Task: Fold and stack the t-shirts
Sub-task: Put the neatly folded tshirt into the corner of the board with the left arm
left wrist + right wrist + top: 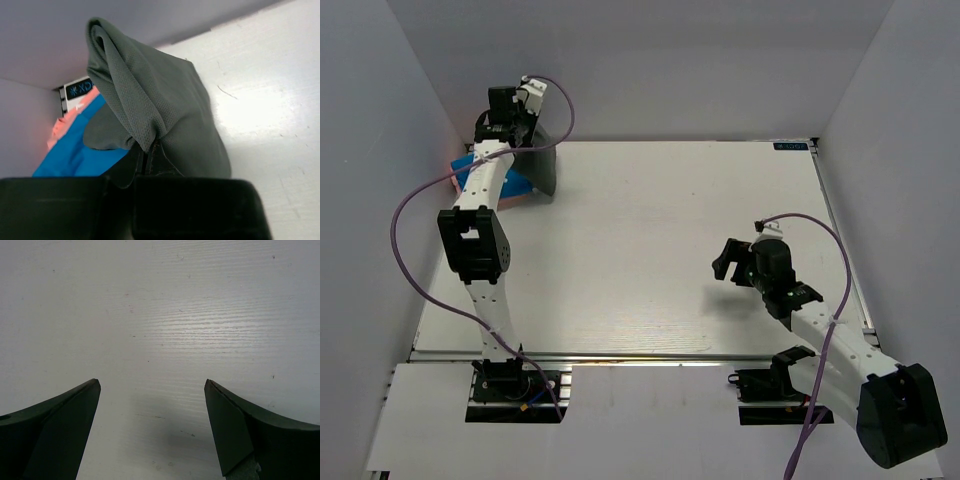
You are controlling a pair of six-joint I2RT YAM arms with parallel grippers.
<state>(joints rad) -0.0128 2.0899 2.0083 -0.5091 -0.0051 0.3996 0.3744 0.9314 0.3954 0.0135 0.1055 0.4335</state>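
My left gripper (515, 135) is at the table's far left corner, shut on the dark grey-green t-shirt (542, 165). In the left wrist view the shirt (160, 105) hangs bunched from the closed jaws (146, 162) and drapes over the stack. Under it lie the folded bright blue t-shirt (75, 152) and the salmon-pink one (67, 122); both also show in the top view, blue (517, 187) and pink (512, 199). My right gripper (728, 266) is open and empty over bare table at the right; its fingers (65, 420) show nothing between them.
White walls close in the table at the back and both sides. The table (650, 240) has a raised rail with a small label (790, 146) at the back right. A purple cable (415, 215) loops beside the left arm.
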